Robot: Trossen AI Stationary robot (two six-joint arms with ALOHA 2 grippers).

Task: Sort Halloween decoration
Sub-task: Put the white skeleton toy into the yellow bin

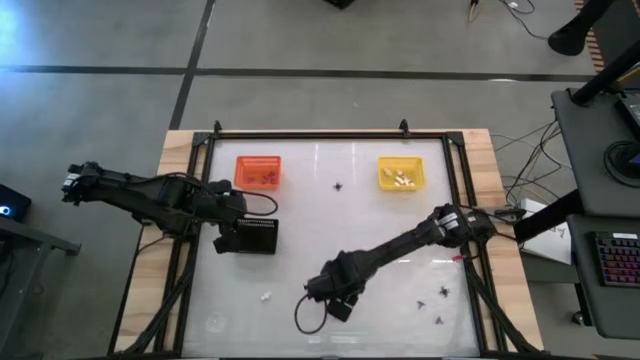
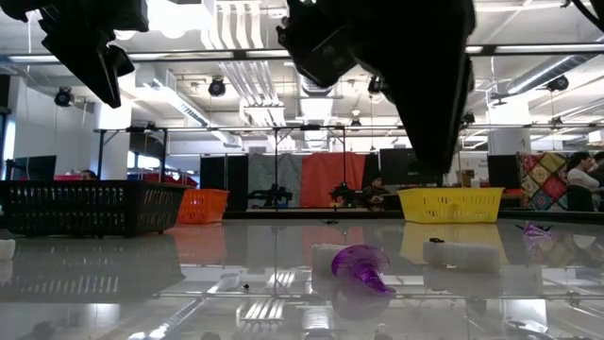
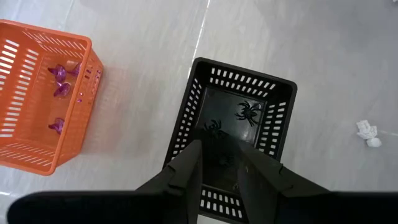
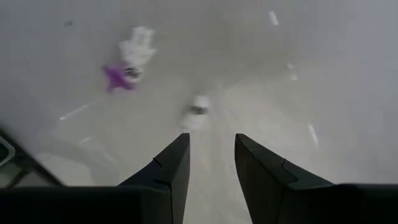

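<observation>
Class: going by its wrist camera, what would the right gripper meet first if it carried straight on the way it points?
Probably the small whitish trinket lying just ahead of the right gripper; depth is unclear.

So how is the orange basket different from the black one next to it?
The orange basket is bright and holds purple trinkets; the black basket is dark and holds black spiders. The left gripper hangs over the black basket, not the orange one. Both are small, slotted plastic baskets standing upright on the table.
</observation>
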